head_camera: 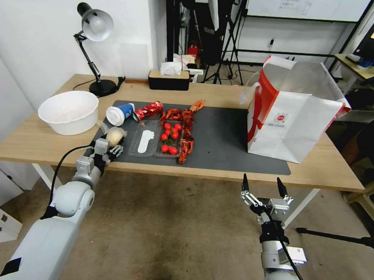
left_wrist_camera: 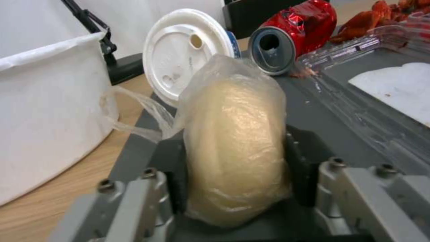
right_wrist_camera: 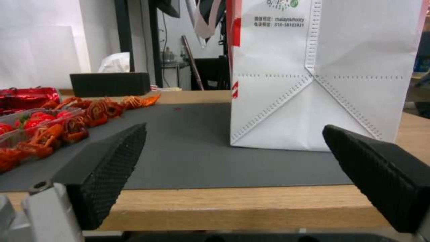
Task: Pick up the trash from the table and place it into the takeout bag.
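Softly squeezed, plastic-wrapped dough ball (left_wrist_camera: 235, 148)

A black desk lamp (head_camera: 93, 47) stands near a tissue box (head_camera: 169, 78).

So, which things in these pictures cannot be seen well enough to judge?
- Inside of the takeout bag: head view, hidden by its own walls.
- Small print on the bag: head view, too small to read.
- Underside of the bagged dough ball: left wrist view, covered by the left gripper.
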You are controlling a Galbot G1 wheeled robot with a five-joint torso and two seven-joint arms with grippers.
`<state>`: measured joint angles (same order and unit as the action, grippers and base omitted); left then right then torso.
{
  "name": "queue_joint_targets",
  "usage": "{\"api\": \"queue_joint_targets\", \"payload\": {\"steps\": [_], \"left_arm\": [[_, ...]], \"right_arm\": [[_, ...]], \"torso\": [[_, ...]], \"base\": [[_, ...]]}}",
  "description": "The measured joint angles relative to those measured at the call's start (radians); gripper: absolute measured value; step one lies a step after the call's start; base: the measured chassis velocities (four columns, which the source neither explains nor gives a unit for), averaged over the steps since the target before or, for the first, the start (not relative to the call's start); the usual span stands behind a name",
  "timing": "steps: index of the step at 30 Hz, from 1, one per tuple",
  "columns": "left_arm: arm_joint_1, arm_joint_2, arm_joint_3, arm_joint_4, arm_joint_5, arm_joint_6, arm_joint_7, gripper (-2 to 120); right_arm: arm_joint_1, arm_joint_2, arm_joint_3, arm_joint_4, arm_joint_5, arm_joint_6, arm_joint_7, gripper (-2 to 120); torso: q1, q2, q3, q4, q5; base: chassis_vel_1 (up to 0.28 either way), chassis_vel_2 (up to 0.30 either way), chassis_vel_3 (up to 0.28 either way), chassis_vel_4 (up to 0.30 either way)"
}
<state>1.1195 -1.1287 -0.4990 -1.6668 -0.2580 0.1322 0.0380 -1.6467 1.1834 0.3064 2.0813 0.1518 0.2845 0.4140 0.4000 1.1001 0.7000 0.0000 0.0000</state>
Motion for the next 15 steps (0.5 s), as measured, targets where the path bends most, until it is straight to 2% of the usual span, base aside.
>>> {"api": "queue_joint_targets", "payload": {"steps": [2,4,6,8,12,15], "left_arm": [[0.000,0.000,0.000,0.000,0.000,0.000,0.001,41],[0.000,0.004,-0.002,0.000,0.001,-0.004,0.012,27],[0.000,0.004,-0.002,0.000,0.001,-0.005,0.014,25],[0.000,0.006,-0.002,0.000,0.001,-0.018,0.019,17],[-0.005,0.013,-0.002,-0.001,-0.008,-0.045,0.033,8],[-0.014,0.026,0.005,-0.013,-0.037,-0.063,0.046,7]], "right_arm": [[0.000,0.000,0.000,0.000,0.000,0.000,0.000,98],[0.000,0.002,-0.003,-0.002,-0.001,-0.001,0.000,98],[0.000,0.003,-0.004,-0.002,-0.001,-0.001,0.000,97],[0.000,0.003,-0.005,-0.003,-0.002,-0.001,0.000,97],[0.001,0.004,-0.006,-0.003,-0.002,-0.002,0.001,96],[0.001,0.004,-0.006,-0.002,-0.002,-0.003,0.001,96]], "torso": [[0.000,0.000,0.000,0.0000,0.0000],[0.000,0.000,0.000,0.0000,0.0000],[0.000,0.000,0.000,0.0000,0.0000],[0.000,0.000,0.000,0.0000,-0.0001],[0.000,0.000,0.000,0.0000,-0.0001],[0.000,0.000,0.000,0.0001,0.0000]], "base": [[0.000,0.000,0.000,0.000],[0.000,0.000,0.000,0.000],[0.000,0.000,0.000,0.000],[0.000,0.000,0.000,0.000],[0.000,0.000,0.000,0.000],[0.000,0.000,0.000,0.000]]}}
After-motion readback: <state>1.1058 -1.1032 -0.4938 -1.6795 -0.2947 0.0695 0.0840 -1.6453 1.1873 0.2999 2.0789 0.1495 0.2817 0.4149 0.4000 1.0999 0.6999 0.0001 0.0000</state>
